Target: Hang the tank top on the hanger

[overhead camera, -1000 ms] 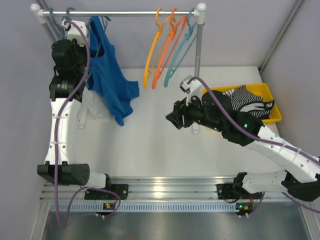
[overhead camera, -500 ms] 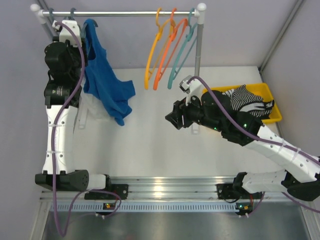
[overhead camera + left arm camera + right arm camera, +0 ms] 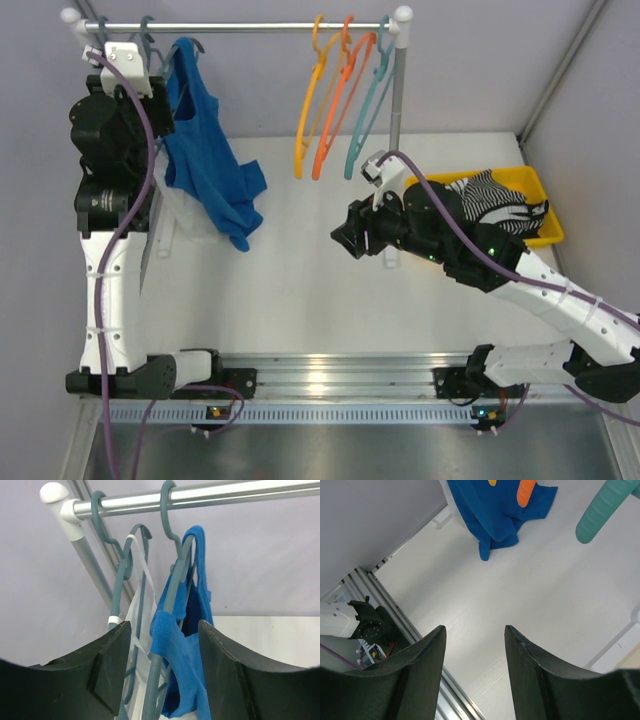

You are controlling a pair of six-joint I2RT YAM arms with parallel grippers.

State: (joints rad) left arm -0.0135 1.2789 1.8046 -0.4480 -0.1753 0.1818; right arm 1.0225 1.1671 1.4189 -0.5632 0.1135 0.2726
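With the royal-blue fabric tank top [image 3: 187, 652] draped on the slate-teal plastic hanger [image 3: 171, 587] at eleven o'clock, the left gripper [image 3: 161, 667] and right gripper [image 3: 475, 647] gape empty, seemingly finished.

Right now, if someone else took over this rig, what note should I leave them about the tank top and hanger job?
Left claw: open and empty, raised at the rail, its fingers either side of the hanger and tank top, not closed on them.
Right claw: open and empty, hovering over the table.
Done: the tank top hangs on the hanger, whose hook is over the rail.
Left: fabric is bunched on one hanger shoulder, and I cannot tell whether both straps sit properly. Probably check that, then back the left claw out.
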